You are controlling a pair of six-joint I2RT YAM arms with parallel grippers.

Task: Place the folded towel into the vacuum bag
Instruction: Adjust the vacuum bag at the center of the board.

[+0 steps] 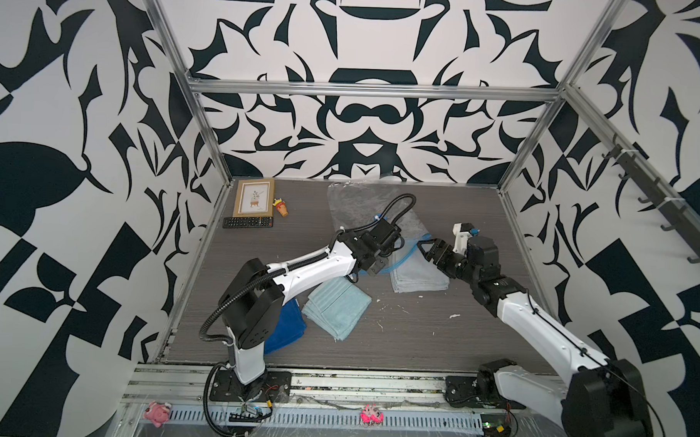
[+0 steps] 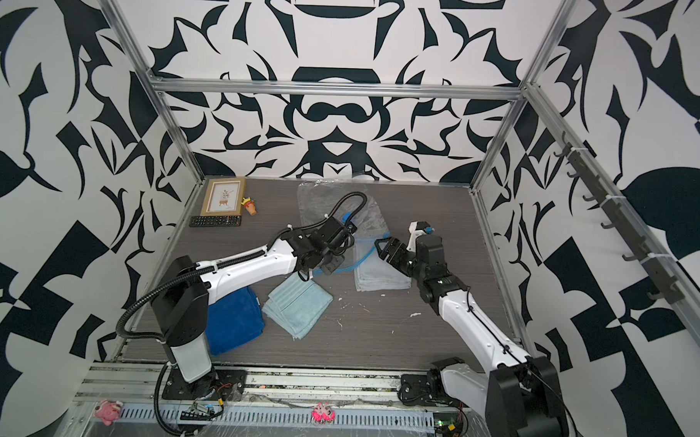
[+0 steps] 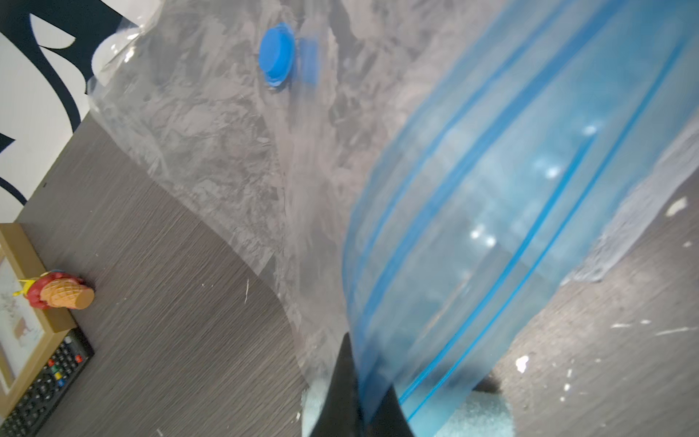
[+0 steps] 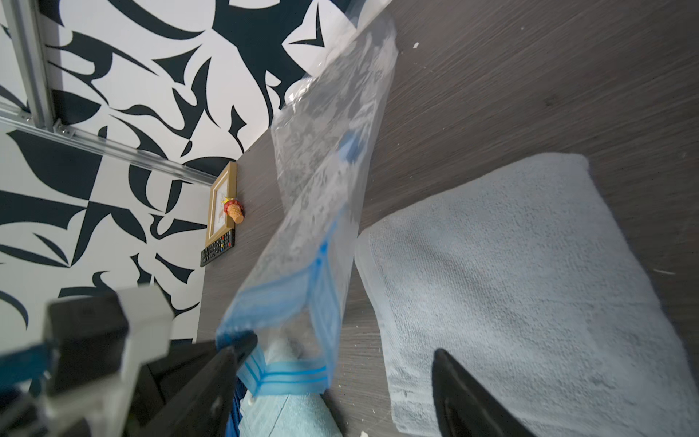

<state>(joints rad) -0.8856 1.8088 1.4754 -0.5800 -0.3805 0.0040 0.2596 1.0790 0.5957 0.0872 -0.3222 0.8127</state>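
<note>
**A:** Where does the vacuum bag [image 1: 351,205] lie?

**B:** Lengthwise, from the middle of the table's [image 1: 416,342] far edge toward its centre; the round valve cap [image 3: 277,55] sits partway along; the blue zip strip [image 3: 491,196] is at the near end, lifted off the wood.

**A:** And the towel?

**B:** The grey folded towel [image 1: 420,276] lies flat, right of centre, just beside that raised mouth; its long axis runs roughly in line with the bag's; whether its far end sits under the plastic I cannot tell.

**A:** Which arm is nearer?

**B:** The right one; the right gripper [image 1: 422,250] hangs over the towel's far end, jaws spread wide, nothing between them.

**A:** And the left?

**B:** The left gripper [image 1: 372,266] is pinched tight on the zip strip, holding the mouth up; the towel lies to its right.

**A:** So the coming move?

**B:** I judge a move left, then a grasp on the bag's raised mouth, beside the left gripper; the light-blue towel [image 1: 337,307] nearer the front edge lies apart.
</note>
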